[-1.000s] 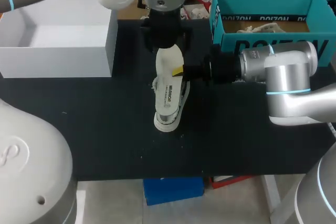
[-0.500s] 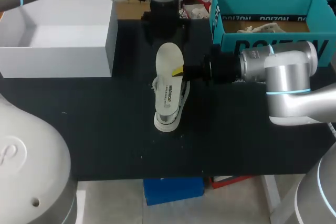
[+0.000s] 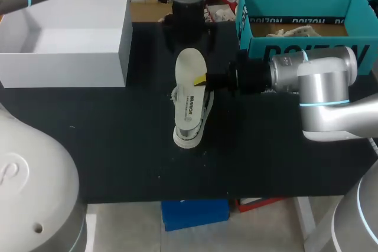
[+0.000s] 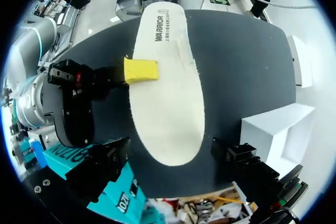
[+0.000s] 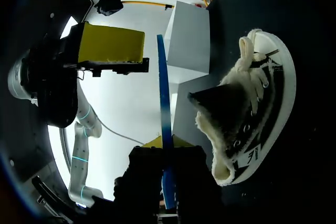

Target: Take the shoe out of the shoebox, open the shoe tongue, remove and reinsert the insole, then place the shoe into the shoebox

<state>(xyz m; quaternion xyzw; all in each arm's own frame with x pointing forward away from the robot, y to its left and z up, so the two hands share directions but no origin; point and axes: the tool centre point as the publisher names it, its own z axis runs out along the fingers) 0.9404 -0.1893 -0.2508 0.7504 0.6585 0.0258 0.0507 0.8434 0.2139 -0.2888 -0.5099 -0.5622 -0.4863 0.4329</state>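
While the shoe [image 3: 190,137] stands upright on the counter [image 3: 118,146], the right hand [image 3: 202,79] pinches the insole [image 3: 190,69] just over it. Left wrist: the left hand [image 4: 171,158] gapes wide, empty, apart from the shoe. Right wrist: the insole runs edge-on through the clamped hand, beside the shoe

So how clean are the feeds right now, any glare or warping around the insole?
Head view: even light, the pale insole sharp against the dark table. Left wrist view: fisheye bows the table's edge, but the insole is crisp. Right wrist view: bright glare behind, the insole edge-on as a thin blue line, the shoe clearly lit.
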